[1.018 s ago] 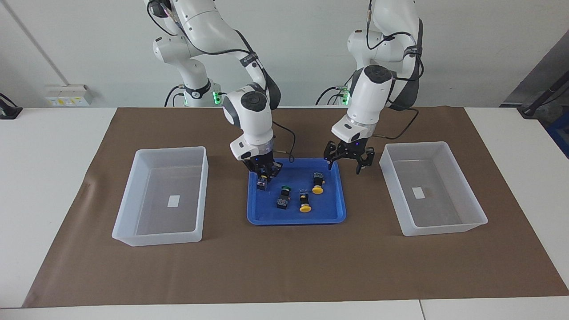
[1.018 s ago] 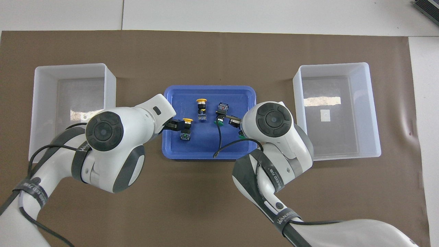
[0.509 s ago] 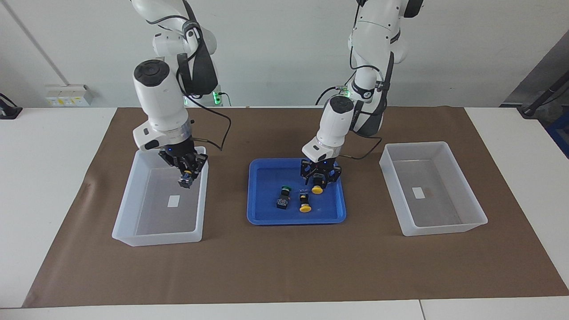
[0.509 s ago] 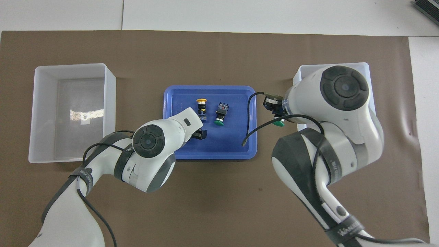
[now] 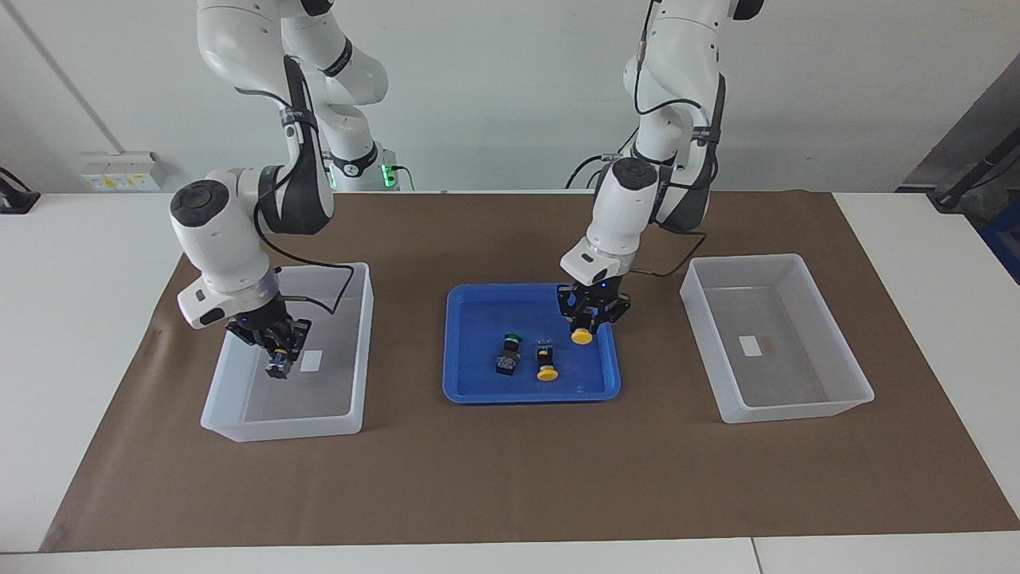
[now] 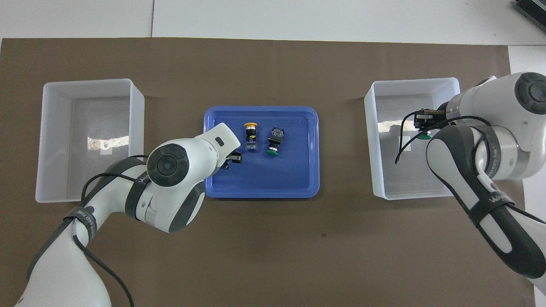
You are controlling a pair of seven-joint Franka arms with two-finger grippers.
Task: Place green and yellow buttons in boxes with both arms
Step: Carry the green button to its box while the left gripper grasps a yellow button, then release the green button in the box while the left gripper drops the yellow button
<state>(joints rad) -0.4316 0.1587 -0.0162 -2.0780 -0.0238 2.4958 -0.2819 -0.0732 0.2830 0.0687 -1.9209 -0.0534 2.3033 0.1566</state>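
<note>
Since the earlier frame our right gripper (image 5: 277, 360) has carried a green-capped push-button switch (image 5: 276, 367) down inside the translucent white plastic bin (image 5: 362, 281) at the right arm's end, and grips it. Our left gripper (image 5: 588, 325) is clenched on a yellow-capped switch (image 5: 582, 336) just above the shallow blue tray (image 5: 454, 392). One green button (image 5: 508, 354) and one yellow button (image 5: 546, 361) lie there. We judge them light, rigid and smooth-capped; the blocky body is the best hold. The other bin (image 5: 829, 407) is empty.
</note>
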